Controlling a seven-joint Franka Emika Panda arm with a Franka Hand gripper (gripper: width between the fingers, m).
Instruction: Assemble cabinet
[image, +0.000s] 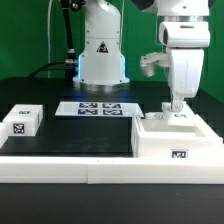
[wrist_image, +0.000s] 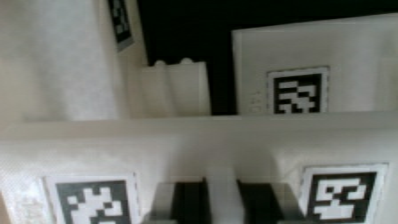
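Note:
The cabinet (image: 160, 140) is the big white box at the exterior view's right, with a tag on its front. My gripper (image: 177, 103) comes straight down onto its top. In the wrist view the cabinet (wrist_image: 178, 150) fills the picture, with white walls and several tags. My gripper (wrist_image: 222, 196) shows as two dark fingers (wrist_image: 191, 200) standing close together, with a thin pale strip of the cabinet between them. The jaws look shut on that strip.
A small white tagged block (image: 22, 120) lies at the exterior view's left. The marker board (image: 97, 108) lies in front of the robot base (image: 102, 55). A long white rail (image: 90, 166) runs along the table's front.

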